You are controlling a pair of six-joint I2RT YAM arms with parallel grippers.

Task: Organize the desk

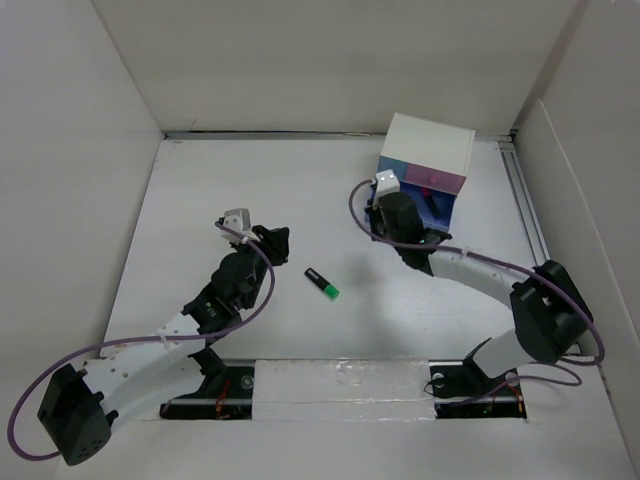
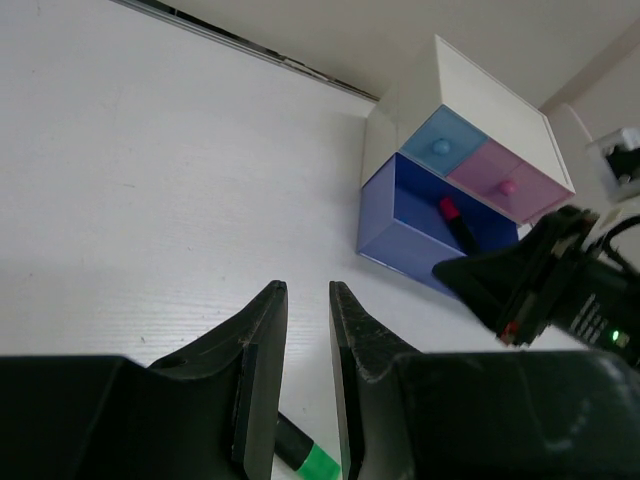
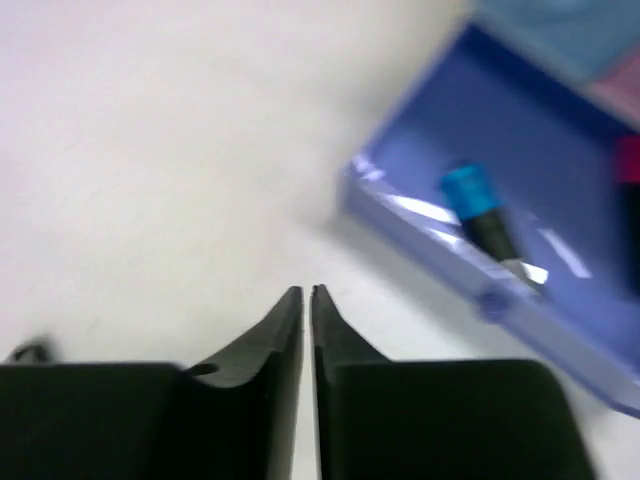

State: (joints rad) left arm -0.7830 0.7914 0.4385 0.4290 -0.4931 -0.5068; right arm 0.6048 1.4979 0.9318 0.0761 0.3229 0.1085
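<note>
The desk [image 1: 300, 190] is a white tabletop between white panels. A black marker with a green cap [image 1: 322, 283] lies near its middle. My left gripper [image 1: 275, 243] hovers just left of that marker, its jaws a narrow gap apart and empty. In the left wrist view the green cap [image 2: 312, 463] shows low between the fingers [image 2: 262, 340] of my left gripper [image 2: 308, 290]. My right gripper [image 1: 400, 215] is by the open blue drawer [image 1: 432, 203]. In the right wrist view the right gripper [image 3: 306, 292] is shut on nothing, over bare desk left of the drawer [image 3: 520, 230].
A small white drawer box [image 1: 432, 148] stands at the back right, with closed pastel blue [image 2: 440, 142] and pink [image 2: 500, 182] drawers on top. The pulled-out drawer holds a blue-capped marker [image 3: 478, 205] and a red-capped one [image 2: 456, 220]. A metal rail [image 1: 525, 200] runs along the right edge.
</note>
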